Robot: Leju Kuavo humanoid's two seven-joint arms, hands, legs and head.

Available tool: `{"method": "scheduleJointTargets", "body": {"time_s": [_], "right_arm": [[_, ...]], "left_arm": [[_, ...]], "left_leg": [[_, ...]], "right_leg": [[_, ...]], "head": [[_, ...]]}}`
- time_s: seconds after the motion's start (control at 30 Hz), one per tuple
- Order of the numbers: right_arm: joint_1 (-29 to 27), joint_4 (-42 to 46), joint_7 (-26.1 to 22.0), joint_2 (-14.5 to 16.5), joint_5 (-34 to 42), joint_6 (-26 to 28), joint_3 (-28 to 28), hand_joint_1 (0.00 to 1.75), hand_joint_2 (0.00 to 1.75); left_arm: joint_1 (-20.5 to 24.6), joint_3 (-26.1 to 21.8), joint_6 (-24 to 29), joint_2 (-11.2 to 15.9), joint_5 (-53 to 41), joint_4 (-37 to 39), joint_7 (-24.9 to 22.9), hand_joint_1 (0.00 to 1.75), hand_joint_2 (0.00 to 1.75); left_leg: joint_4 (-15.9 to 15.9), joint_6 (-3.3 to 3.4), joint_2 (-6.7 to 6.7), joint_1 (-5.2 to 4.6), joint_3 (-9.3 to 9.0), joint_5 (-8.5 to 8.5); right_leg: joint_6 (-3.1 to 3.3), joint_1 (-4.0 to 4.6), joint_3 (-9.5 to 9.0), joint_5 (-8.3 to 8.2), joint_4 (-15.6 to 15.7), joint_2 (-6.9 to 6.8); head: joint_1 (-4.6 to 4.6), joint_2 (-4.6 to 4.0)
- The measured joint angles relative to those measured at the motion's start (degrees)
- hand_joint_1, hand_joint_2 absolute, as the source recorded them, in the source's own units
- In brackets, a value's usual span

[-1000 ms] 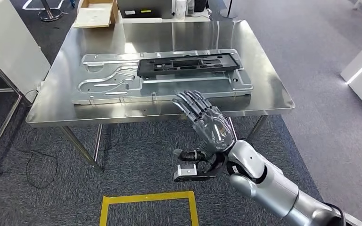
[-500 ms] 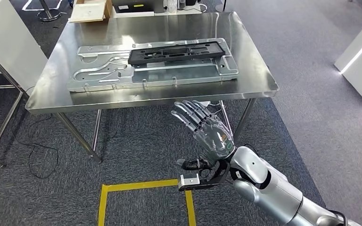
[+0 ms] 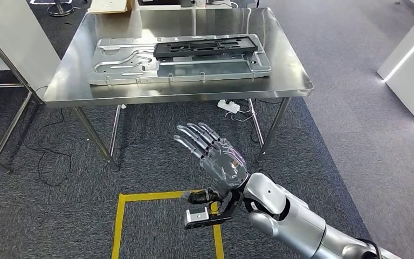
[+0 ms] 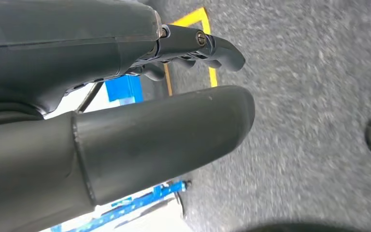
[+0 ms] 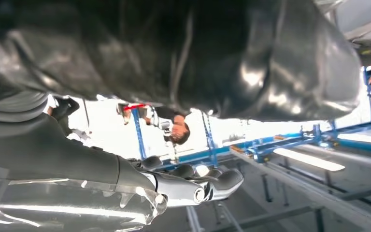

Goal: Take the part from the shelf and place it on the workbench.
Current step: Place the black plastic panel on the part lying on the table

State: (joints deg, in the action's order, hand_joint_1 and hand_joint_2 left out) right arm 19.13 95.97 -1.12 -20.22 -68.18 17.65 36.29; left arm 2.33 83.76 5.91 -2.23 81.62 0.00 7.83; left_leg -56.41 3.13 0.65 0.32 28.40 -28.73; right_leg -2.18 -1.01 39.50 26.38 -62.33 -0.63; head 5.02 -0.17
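Since half a second ago the whole head view has shifted, so the camera has moved: the steel workbench (image 3: pixel 183 91) now sits higher and farther up the picture, and the right hand (image 3: pixel 215 159) hangs lower, well short of the table's near edge, over grey carpet. Nearest, a square of yellow floor tape (image 3: pixel 119 216) lies on the carpet just below that hand, whose fingers are spread and released, holding nothing. The left hand (image 4: pixel 125 121) appears in its wrist view above the same grey carpet and yellow tape; whether its fingers are curled or loose I cannot tell. Beyond, a white power strip (image 3: pixel 229 106) and black cables lie on the floor under the table. On the shiny tabletop rests the part (image 3: pixel 183 62), a long flat silver metal plate with stamped channels and ribs, and a narrower black slotted panel (image 3: pixel 205 46) lies on its far half. White furniture stands at both sides of the room, and a cardboard box (image 3: pixel 108 5) sits past the table's far edge.
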Motion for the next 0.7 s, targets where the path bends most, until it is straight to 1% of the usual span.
{"method": "scheduleJointTargets", "body": {"time_s": [0.03,0.07,0.1,0.13,0.17,0.2,0.23,0.27,0.3,0.33,0.37,0.4,0.43,0.47,0.5,0.53,0.57,0.6,0.63,0.67,0.7], "right_arm": [[-0.01,-0.04,0.01,0.02,-0.01,0.01,0.19,0.0,0.0],[-0.03,-0.08,0.02,0.02,-0.03,0.01,0.35,0.0,0.0],[-0.05,-0.12,0.03,0.02,-0.08,0.01,0.49,0.0,0.0],[-0.07,-0.16,0.03,0.02,-0.13,0.01,0.61,0.0,0.0],[-0.09,-0.19,0.03,0.02,-0.24,0.01,0.71,0.0,0.0],[-0.08,-0.21,0.03,0.02,-0.39,0.0,0.79,0.0,0.0],[-0.05,-0.22,0.04,0.02,-0.59,-0.01,0.85,0.0,0.0],[0.01,-0.19,0.04,0.02,-0.84,-0.03,0.93,0.0,0.0],[0.07,-0.13,0.03,0.04,-1.11,-0.05,1.04,0.0,0.0],[0.14,-0.07,0.02,0.07,-1.44,-0.07,1.21,0.0,0.0],[0.15,-0.01,0.01,0.11,-1.75,-0.1,1.39,0.0,0.0],[0.11,0.02,0.01,0.16,-2.0,-0.12,1.59,0.0,0.0],[0.08,0.02,0.02,0.22,-2.17,-0.13,1.79,0.0,0.0],[0.02,0.03,0.04,0.31,-2.24,-0.13,1.96,0.0,0.0],[-0.09,0.04,0.11,0.39,-2.26,-0.1,2.09,0.0,0.0],[-0.26,0.05,0.25,0.46,-2.26,-0.07,2.19,0.0,0.0],[-0.52,0.05,0.41,0.5,-2.27,-0.02,2.26,0.0,0.0],[-0.86,0.05,0.61,0.5,-2.3,0.06,2.35,0.0,0.0],[-1.23,0.07,0.74,0.5,-2.42,0.19,2.46,0.0,0.0],[-1.63,0.13,0.8,0.49,-2.64,0.34,2.58,0.0,0.0],[-2.0,0.29,0.82,0.49,-2.93,0.54,2.72,0.0,0.0]], "left_arm": [[0.04,0.0,-0.01,0.1,-0.07,0.0,0.22,0.0,0.0],[0.06,0.0,-0.01,0.22,-0.13,0.0,0.47,0.0,0.0],[0.06,0.0,-0.03,0.33,-0.19,0.0,0.67,0.0,0.0],[0.05,0.0,-0.11,0.43,-0.23,0.0,0.92,0.0,0.0],[0.03,0.0,-0.37,0.5,-0.24,0.0,1.35,0.0,0.0],[0.02,0.0,-0.79,0.58,-0.17,0.0,2.0,0.0,0.0],[0.02,0.0,-1.28,0.64,-0.11,0.0,2.77,0.0,0.0],[0.02,0.0,-1.74,0.7,-0.1,0.0,3.43,0.0,0.0],[0.01,0.0,-2.05,0.81,-0.16,0.0,3.84,0.0,0.0],[-0.01,0.0,-2.25,0.94,-0.26,0.0,3.98,0.0,0.0],[-0.06,0.0,-2.44,1.1,-0.37,0.0,3.98,0.0,0.0],[-0.14,0.0,-2.69,1.34,-0.5,0.0,4.0,0.0,0.0],[-0.22,0.01,-2.97,1.58,-0.65,0.0,4.05,0.0,0.0],[-0.34,0.02,-3.28,1.79,-0.87,0.0,4.15,0.0,0.0],[-0.48,0.05,-3.52,1.99,-1.15,0.0,4.27,0.0,0.0],[-0.63,0.08,-3.72,2.14,-1.4,0.0,4.42,0.0,0.0],[-0.78,0.11,-3.89,2.26,-1.59,0.0,4.6,0.0,0.0],[-0.9,0.13,-3.98,2.4,-1.75,0.0,4.77,0.0,0.0],[-1.0,0.15,-4.05,2.54,-1.9,0.0,4.95,0.0,0.0],[-1.1,0.16,-4.08,2.68,-2.05,0.0,5.08,0.0,0.0],[-1.18,0.18,-4.09,2.84,-2.22,0.0,5.15,0.0,0.0]], "left_leg": [[-0.04,0.32,0.1,-0.09,0.94,0.77],[-0.13,0.47,0.16,-0.15,1.95,1.55],[-0.25,0.47,0.17,-0.23,3.03,2.32],[-0.43,0.42,0.17,-0.29,4.12,3.03],[-0.69,0.32,0.17,-0.32,5.22,3.68],[-0.97,0.19,0.15,-0.34,6.25,4.2],[-1.31,0.02,0.14,-0.35,7.11,4.65],[-1.68,-0.19,0.11,-0.41,7.81,5.0],[-1.96,-0.5,0.1,-0.46,8.24,5.33],[-2.14,-0.86,0.11,-0.44,8.47,5.69],[-2.13,-1.28,0.12,-0.4,8.54,6.06],[-2.04,-1.72,0.13,-0.33,8.55,6.45],[-2.2,-2.1,0.05,-0.2,8.71,6.38],[-3.09,-2.45,-0.07,-0.12,9.13,5.39],[-5.04,-2.75,-0.2,-0.03,9.89,3.48],[-8.03,-3.04,-0.31,0.13,10.95,0.94],[-11.72,-3.34,-0.33,0.24,12.14,-1.55],[-15.01,-3.63,-0.33,0.36,13.06,-3.14],[-16.93,-3.85,-0.32,0.45,13.29,-3.64],[-16.79,-4.0,-0.27,0.53,12.46,-3.09],[-14.33,-4.06,-0.08,0.62,10.47,-1.77]], "right_leg": [[-0.2,-0.05,0.93,3.23,-3.32,0.1],[-0.38,-0.09,1.77,5.9,-7.12,0.15],[-0.52,-0.1,2.17,7.12,-10.43,0.19],[-0.57,-0.1,1.85,6.86,-12.35,0.22],[-0.54,-0.1,0.57,5.48,-12.42,0.24],[-0.39,-0.08,-1.78,3.76,-10.45,0.25],[-0.1,0.0,-5.03,2.86,-6.76,0.25],[0.23,0.16,-8.56,3.12,-2.13,0.21],[0.55,0.34,-11.26,3.96,1.74,0.13],[0.88,0.57,-12.92,4.98,4.41,0.08],[1.19,0.77,-13.45,5.46,5.71,0.02],[1.58,0.73,-13.24,5.12,5.95,-0.03],[2.03,0.66,-13.04,4.64,6.19,-0.17],[2.55,0.53,-12.78,4.05,6.41,-0.33],[2.94,0.35,-12.42,3.44,6.61,-0.53],[3.18,0.34,-11.96,3.0,6.62,-0.77],[3.31,0.34,-11.42,2.61,6.57,-0.96],[3.25,0.35,-10.91,2.3,6.46,-1.24],[3.16,0.33,-10.43,2.07,6.31,-1.6],[3.05,0.3,-10.02,1.91,6.08,-2.0],[2.91,0.24,-9.67,1.85,5.78,-2.44]], "head": [[0.01,0.0],[0.0,0.0],[0.0,0.0],[0.0,0.0],[0.0,0.0],[0.0,0.0],[0.0,0.0],[-0.01,0.0],[-0.01,0.0],[-0.01,0.0],[-0.01,0.0],[0.0,0.0],[0.0,0.0],[-0.03,0.0],[-0.05,0.0],[-0.08,0.0],[-0.1,0.0],[-0.11,0.0],[-0.11,0.0],[-0.11,0.0],[-0.11,0.0]]}}
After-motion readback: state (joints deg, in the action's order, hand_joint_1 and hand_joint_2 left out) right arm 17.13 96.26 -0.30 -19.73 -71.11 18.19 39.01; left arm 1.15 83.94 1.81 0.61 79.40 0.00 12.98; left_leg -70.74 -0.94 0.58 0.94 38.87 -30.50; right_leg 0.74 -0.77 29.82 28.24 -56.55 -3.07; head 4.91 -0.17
